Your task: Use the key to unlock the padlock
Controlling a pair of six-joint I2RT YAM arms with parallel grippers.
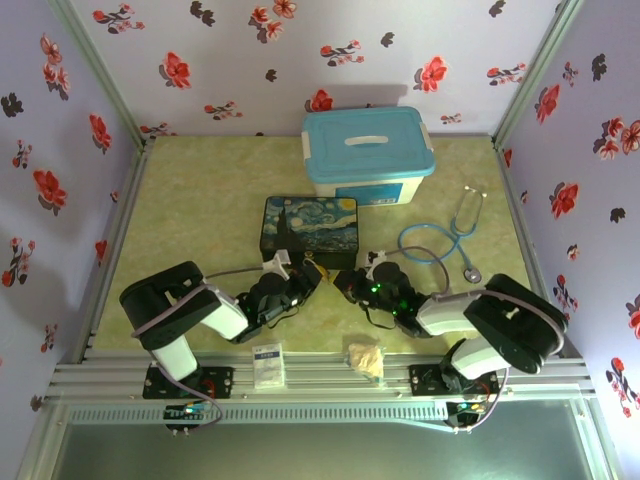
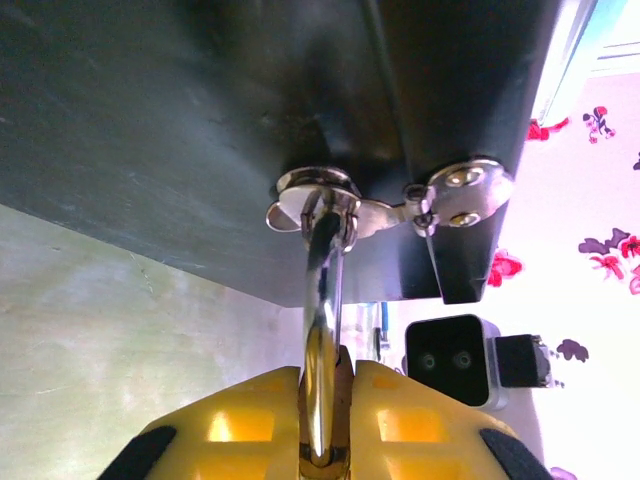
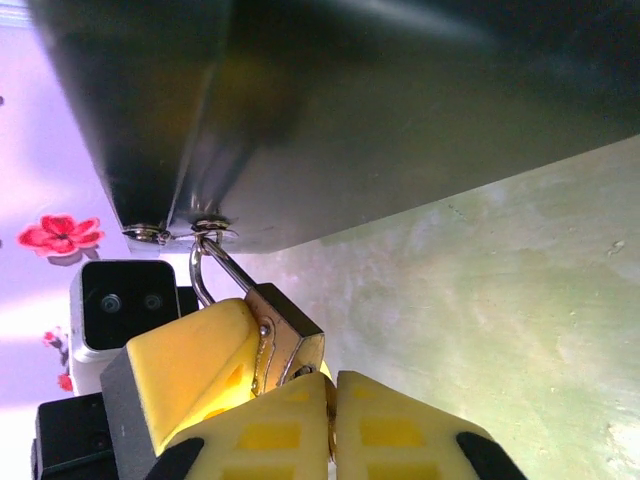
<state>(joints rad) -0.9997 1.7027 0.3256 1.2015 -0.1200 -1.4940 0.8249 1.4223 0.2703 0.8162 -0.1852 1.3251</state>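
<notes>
The brass padlock (image 3: pixel 288 335) hangs by its silvery shackle (image 2: pixel 322 300) from the hasp (image 2: pixel 330 205) on the front of the starry-night box (image 1: pixel 310 232). My left gripper (image 2: pixel 328 378) is shut on the padlock's body, its yellow fingers (image 3: pixel 190 365) pressing both sides. My right gripper (image 3: pixel 332 388) sits just under the padlock's lower end, shut on the key (image 3: pixel 331 426). The key is a thin sliver between the pads, its tip at the lock's underside. In the top view both grippers, left (image 1: pixel 303 279) and right (image 1: pixel 350 285), meet at the box's near edge.
A blue-lidded tub (image 1: pixel 368 155) stands behind the box. A stethoscope (image 1: pixel 452 235) lies to the right. A small packet (image 1: pixel 267 365) and a crumpled wad (image 1: pixel 366 358) rest at the near edge. Flowered walls close in three sides.
</notes>
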